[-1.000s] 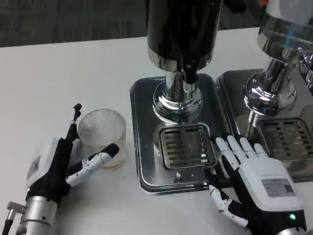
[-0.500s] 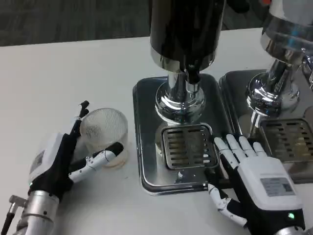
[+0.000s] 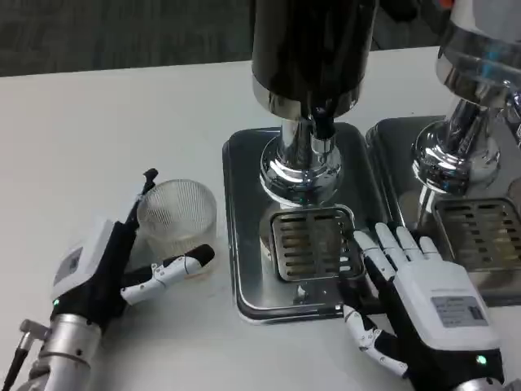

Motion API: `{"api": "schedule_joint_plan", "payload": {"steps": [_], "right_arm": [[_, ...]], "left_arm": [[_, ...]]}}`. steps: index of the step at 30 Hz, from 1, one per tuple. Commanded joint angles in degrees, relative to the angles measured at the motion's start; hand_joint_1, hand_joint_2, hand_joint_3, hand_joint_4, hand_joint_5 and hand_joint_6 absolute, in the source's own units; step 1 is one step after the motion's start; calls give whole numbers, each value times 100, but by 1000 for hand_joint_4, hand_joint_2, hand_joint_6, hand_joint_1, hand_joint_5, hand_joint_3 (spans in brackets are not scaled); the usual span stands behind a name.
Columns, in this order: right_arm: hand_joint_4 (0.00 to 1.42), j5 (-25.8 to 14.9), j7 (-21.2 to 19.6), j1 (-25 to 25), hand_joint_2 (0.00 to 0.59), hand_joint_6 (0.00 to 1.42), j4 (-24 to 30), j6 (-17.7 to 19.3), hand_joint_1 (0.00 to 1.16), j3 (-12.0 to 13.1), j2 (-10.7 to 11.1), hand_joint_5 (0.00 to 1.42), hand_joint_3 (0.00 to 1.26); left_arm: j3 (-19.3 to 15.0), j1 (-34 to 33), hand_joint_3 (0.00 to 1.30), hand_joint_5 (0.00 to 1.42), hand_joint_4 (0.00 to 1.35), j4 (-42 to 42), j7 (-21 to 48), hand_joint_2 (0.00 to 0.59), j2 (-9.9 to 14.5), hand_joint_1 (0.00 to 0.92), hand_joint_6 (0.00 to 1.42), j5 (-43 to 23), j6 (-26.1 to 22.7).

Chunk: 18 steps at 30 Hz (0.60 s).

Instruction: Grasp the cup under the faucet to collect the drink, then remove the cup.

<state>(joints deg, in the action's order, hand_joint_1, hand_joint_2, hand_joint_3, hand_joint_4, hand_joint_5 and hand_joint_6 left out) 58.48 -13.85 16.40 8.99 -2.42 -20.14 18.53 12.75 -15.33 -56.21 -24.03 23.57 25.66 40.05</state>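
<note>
Head view: left hand [image 3: 102, 273] beside clear cup [image 3: 177, 220] on white table [image 3: 98, 130], fingers spread, not yet holding it; right hand [image 3: 415, 297] lying flat, fingers apart, beside drip tray [image 3: 244, 236].

One head camera, looking steeply down at the white table [image 3: 106, 106] from close above.

The view faces forward and downward from the robot's own side, so the near edge of the frame cuts both forearms, the left hand [image 3: 114, 265] at near left and the right hand [image 3: 423, 297] at near right. The far edge crops the black dispenser [image 3: 313, 45] at its upper body, and the right edge crops a second steel dispenser [image 3: 476, 90]. A strip of dark floor [image 3: 122, 32] lies beyond the table's far side.
</note>
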Motion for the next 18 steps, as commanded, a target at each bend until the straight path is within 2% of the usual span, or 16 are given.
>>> {"api": "schedule_joint_plan", "payload": {"steps": [1,4,7,12,18], "right_arm": [[0,-12,-117,40,517,0,-26,-72,256,6,-47,0,103],[0,-1,-140,37,492,0,-46,-92,243,-23,-69,0,115],[0,-6,-189,61,495,0,-53,-104,205,-46,-83,0,115],[0,-29,-183,35,477,0,-72,-125,185,-70,-109,0,120],[0,-38,-189,12,477,0,-92,-113,178,-72,-110,0,124]], "left_arm": [[118,-50,136,420,165,-188,-16,64,-88,373,349,148,-42],[157,-93,157,455,198,-263,-66,78,-115,405,366,165,-35],[201,-129,195,508,242,-313,-190,79,-127,422,410,187,3],[261,-150,278,620,336,-401,-538,104,-112,496,566,223,141],[266,-160,335,688,402,-483,-814,118,-104,506,644,323,246]]}}
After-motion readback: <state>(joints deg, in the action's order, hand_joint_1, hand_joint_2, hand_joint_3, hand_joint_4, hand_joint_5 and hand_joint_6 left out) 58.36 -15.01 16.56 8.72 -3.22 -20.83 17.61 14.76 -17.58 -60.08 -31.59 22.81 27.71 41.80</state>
